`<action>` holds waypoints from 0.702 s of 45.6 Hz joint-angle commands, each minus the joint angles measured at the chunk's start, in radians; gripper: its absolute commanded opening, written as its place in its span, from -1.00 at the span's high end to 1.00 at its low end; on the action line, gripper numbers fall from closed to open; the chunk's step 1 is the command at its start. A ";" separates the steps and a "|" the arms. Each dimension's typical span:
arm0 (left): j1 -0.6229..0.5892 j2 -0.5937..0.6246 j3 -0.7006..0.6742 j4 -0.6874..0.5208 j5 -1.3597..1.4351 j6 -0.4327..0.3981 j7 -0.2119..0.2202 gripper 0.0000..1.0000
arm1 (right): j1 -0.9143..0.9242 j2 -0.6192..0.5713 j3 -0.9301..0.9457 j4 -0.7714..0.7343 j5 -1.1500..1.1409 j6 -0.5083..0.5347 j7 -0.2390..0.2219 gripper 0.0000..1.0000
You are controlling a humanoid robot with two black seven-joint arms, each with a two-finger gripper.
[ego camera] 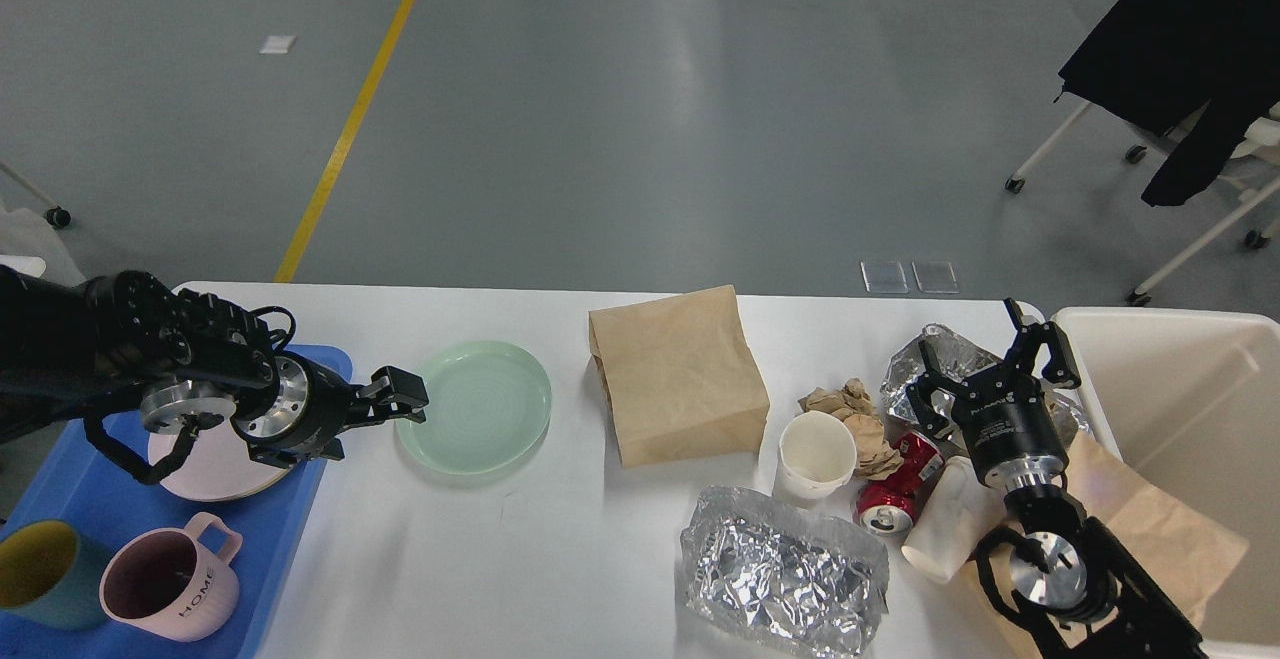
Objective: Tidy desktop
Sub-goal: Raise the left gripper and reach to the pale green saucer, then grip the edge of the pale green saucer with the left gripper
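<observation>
My left gripper (405,401) points nearly straight down, its jaws open in the air just left of the green plate (475,406), which rests flat on the desktop (500,559) just right of the blue tray (300,499). I judge the tray lies at the near left. My right gripper (990,364) hovers spread, grasping nothing, over foil (930,359) beside the bin (1180,379).

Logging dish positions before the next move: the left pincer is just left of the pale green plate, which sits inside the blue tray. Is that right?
Not quite. The head view shows the left pincer well above the table, just left of the green plate, but that plate lies on the white desktop, just right of the blue tray, not in it.
</observation>
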 commanded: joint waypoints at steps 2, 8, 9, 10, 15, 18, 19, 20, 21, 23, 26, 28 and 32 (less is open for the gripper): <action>0.211 0.009 -0.118 0.170 0.000 0.028 0.003 -0.92 | 0.000 0.000 0.000 0.000 -0.001 0.000 0.000 -1.00; 0.325 0.001 -0.231 0.293 0.000 0.028 0.005 -0.92 | 0.000 0.000 0.000 0.000 -0.001 0.000 0.000 -1.00; 0.340 -0.003 -0.248 0.305 0.001 0.028 0.006 -0.92 | 0.000 0.000 0.000 0.000 -0.001 0.000 0.000 -1.00; 0.350 -0.003 -0.262 0.313 0.004 0.028 0.006 -0.92 | 0.000 0.000 0.000 0.000 0.001 0.000 0.000 -1.00; 0.367 0.004 -0.279 0.331 0.010 0.031 -0.003 -0.92 | 0.000 0.000 0.000 0.000 -0.001 0.000 0.000 -1.00; 0.376 0.004 -0.288 0.359 0.012 0.031 -0.011 -0.92 | 0.000 0.000 0.000 0.000 -0.001 0.000 0.000 -1.00; 0.382 0.003 -0.296 0.367 0.012 0.032 -0.011 -0.92 | 0.000 0.000 0.000 0.000 -0.001 0.000 0.000 -1.00; 0.390 0.000 -0.305 0.374 0.012 0.032 -0.011 -0.92 | 0.000 0.000 0.000 0.000 -0.001 0.000 0.000 -1.00; 0.397 -0.005 -0.317 0.383 0.010 0.034 -0.006 -0.92 | 0.000 0.000 0.000 0.000 -0.001 0.000 0.000 -1.00; 0.416 -0.008 -0.347 0.399 0.003 0.035 0.001 -0.91 | 0.000 0.000 0.000 0.000 -0.001 0.000 0.000 -1.00; 0.443 -0.009 -0.394 0.419 0.000 0.038 0.006 -0.78 | 0.000 0.000 0.000 0.000 -0.001 0.000 0.000 -1.00; 0.452 -0.008 -0.423 0.422 -0.002 0.047 0.018 -0.73 | 0.000 0.000 0.000 0.000 -0.001 0.000 0.000 -1.00; 0.459 -0.009 -0.469 0.423 -0.048 0.057 0.096 -0.64 | 0.000 0.000 0.000 0.000 -0.001 0.000 0.000 -1.00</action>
